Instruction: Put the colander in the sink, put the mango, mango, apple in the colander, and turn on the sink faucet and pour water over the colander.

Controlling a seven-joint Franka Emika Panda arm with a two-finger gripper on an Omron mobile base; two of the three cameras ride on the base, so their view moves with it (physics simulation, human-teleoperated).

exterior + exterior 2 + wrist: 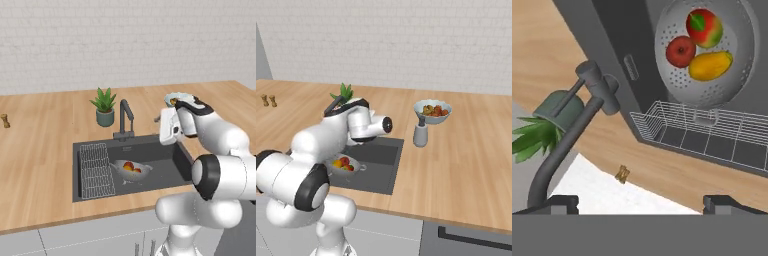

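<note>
Currently, left base view: colander (131, 170) sits in the sink (165, 155) below the gripper (170, 127), faucet (125, 119) beside it. Right base view: fruit in colander under the arm. Hand view: faucet ahead of the spread, empty fingertips (562, 202); apple (680, 51) and two mangoes beyond. Risk: the wide jaws could glance off the handle and leave no water flowing.

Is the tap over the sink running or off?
Off. No stream falls from the sink faucet into the sink, and the colander below holds its three fruits with no water around them.
</note>
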